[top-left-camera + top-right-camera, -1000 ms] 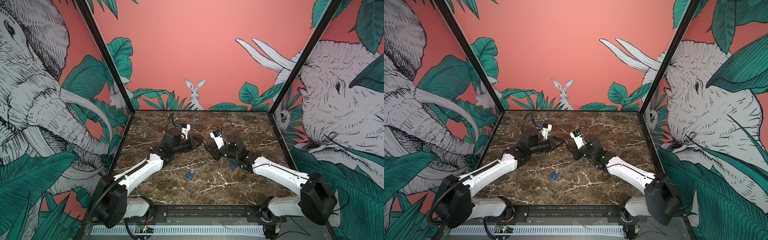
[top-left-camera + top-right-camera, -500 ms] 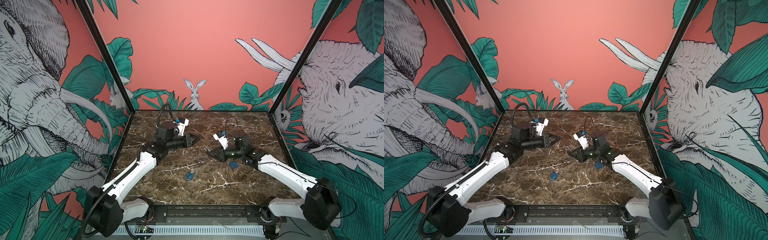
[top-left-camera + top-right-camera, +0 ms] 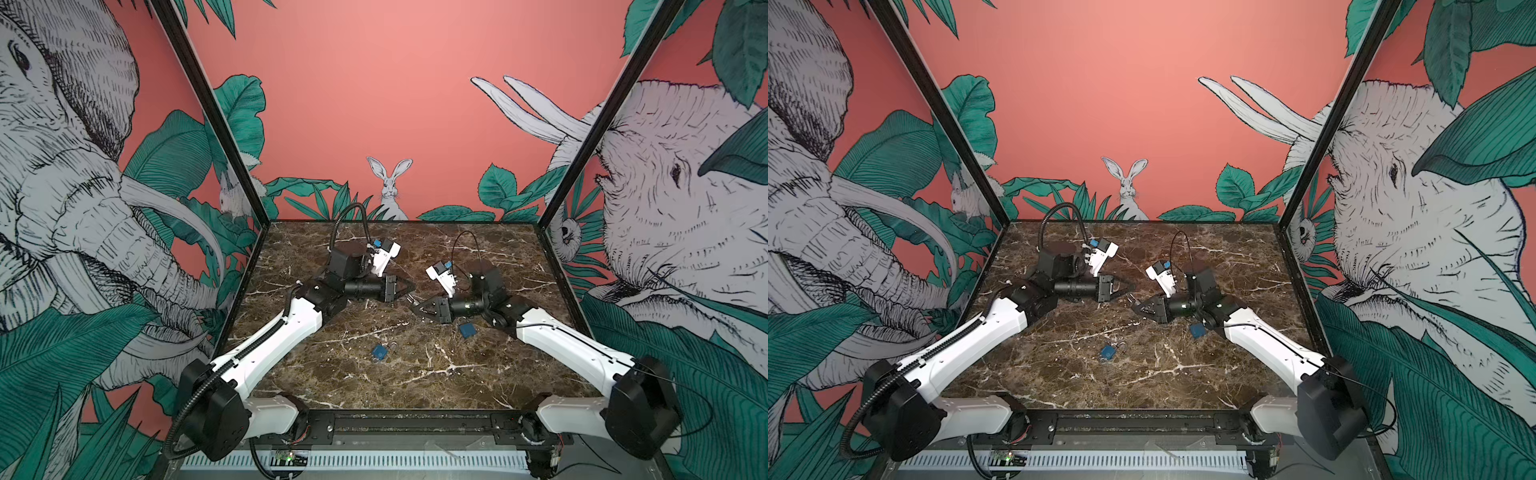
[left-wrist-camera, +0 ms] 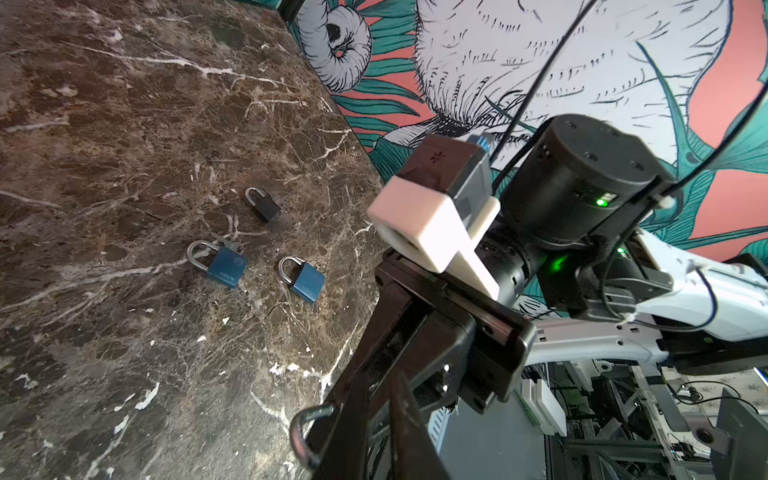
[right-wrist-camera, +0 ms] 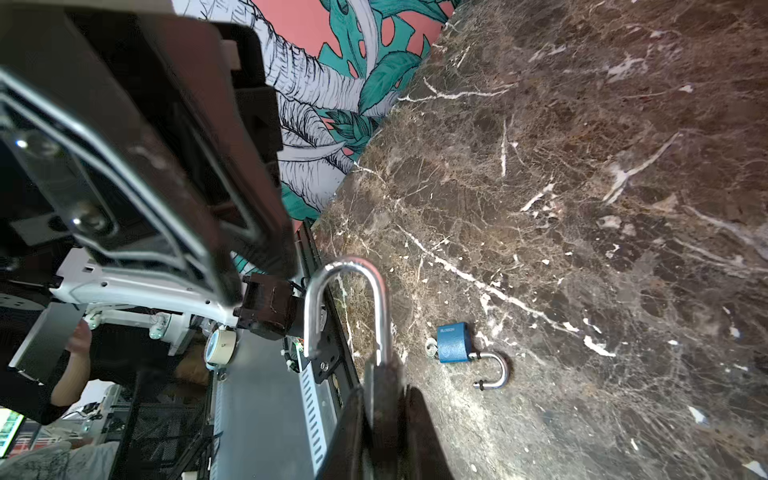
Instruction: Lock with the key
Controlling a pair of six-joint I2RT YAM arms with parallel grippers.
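Right gripper [image 5: 383, 397] jaws: closed on the dark body of the held padlock [image 5: 381, 307]. The steel shackle stands out of the grip, with one leg free of the body.
Hidden in that grip: you see only a sliver of the body between the fingers, and its keyhole is out of sight.
Left gripper [image 3: 409, 286] jaws: in both top views the tips draw to a point facing the right gripper, near it but apart. They are too small for you to tell whether they meet or pinch anything.
Right wrist view: the left gripper shows as a blurred black mass, cut off by the frame.
Key [image 4: 227, 242]: lies on the table [image 3: 415, 386], just beside the first blue padlock [image 4: 224, 268]. You cannot tell whether it sits in the lock.
Padlocks, counted: five, with one held and four on the table.
On the table: the first blue padlock, the second blue padlock [image 4: 306, 282] and the dark padlock [image 4: 266, 208], near one another but not touching, and a third blue padlock farther off.
Top views: you find only two blue bodies there. The dark padlock is lost against the marble.
Keys, counted: one small cluster. The number in it is unclear.
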